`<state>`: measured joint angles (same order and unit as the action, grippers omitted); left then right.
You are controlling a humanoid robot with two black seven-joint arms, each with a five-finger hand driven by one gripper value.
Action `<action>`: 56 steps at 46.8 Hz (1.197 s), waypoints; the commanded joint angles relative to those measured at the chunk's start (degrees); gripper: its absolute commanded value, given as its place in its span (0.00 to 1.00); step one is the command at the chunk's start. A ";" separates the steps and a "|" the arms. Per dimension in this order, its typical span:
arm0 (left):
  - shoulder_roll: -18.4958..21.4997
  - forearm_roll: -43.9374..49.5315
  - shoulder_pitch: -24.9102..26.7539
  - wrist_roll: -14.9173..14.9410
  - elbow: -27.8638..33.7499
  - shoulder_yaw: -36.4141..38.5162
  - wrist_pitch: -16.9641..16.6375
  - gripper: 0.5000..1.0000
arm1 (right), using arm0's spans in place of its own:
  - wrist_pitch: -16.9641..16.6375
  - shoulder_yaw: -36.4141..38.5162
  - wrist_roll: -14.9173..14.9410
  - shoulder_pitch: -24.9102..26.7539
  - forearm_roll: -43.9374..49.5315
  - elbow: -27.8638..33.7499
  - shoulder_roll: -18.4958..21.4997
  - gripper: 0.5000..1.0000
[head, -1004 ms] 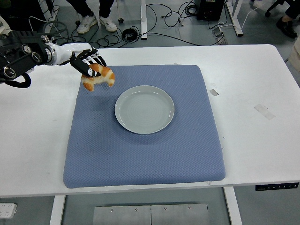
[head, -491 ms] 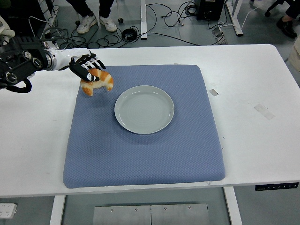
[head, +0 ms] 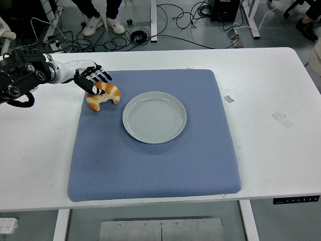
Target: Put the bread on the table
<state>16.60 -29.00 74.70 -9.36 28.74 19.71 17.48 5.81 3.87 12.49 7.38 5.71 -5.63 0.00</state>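
One hand in view, your left hand (head: 93, 80), letting go of the bread (head: 103, 95) at the mat's far-left corner.

You've got the left arm coming in from the left edge over the white counter (head: 281, 90), black fingers (head: 100, 76) curled over the top of the bread, opening to release it. Bread is a golden croissant-type piece, sitting over the left edge of the blue mat (head: 155, 160), just left of the plate (head: 154, 117) and not touching it. Can't tell whether the bread's underside is resting on the mat or just above it. Plate is pale, round, sits on the mat a bit above centre. Two bits of tape (head: 282, 119) lie on the counter right of the mat. Cables and a person's shoes (head: 104, 23) show on the floor beyond the far edge.
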 commanded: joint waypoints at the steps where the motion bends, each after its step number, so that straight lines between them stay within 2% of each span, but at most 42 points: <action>1: 0.01 0.00 -0.16 -0.04 0.00 -0.02 0.01 0.49 | -0.01 0.00 -0.01 0.00 0.00 0.00 0.00 1.00; 8: 0.01 0.00 -0.08 -0.04 0.00 -0.02 -0.43 0.51 | -0.01 0.00 -0.01 0.00 0.00 0.00 0.00 1.00; 19: 0.36 0.08 0.71 0.05 0.00 -2.22 -0.43 0.74 | -0.01 0.00 -0.01 0.00 0.00 0.00 0.00 1.00; 29: 0.80 0.26 1.77 0.13 0.00 -4.77 -0.25 0.84 | -0.01 0.00 0.08 0.00 0.00 0.00 0.00 1.00; 42: 2.65 4.39 4.67 0.40 0.00 -8.99 0.54 0.89 | -0.01 0.00 0.08 0.00 0.00 0.00 0.00 1.00; 56: 4.14 5.71 4.14 0.22 -0.09 -16.10 0.01 0.90 | -0.01 0.00 -0.01 0.00 0.00 0.00 0.00 1.00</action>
<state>20.62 -23.36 79.08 -8.98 28.75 4.93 17.89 5.79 3.87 12.48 7.38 5.71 -5.62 0.00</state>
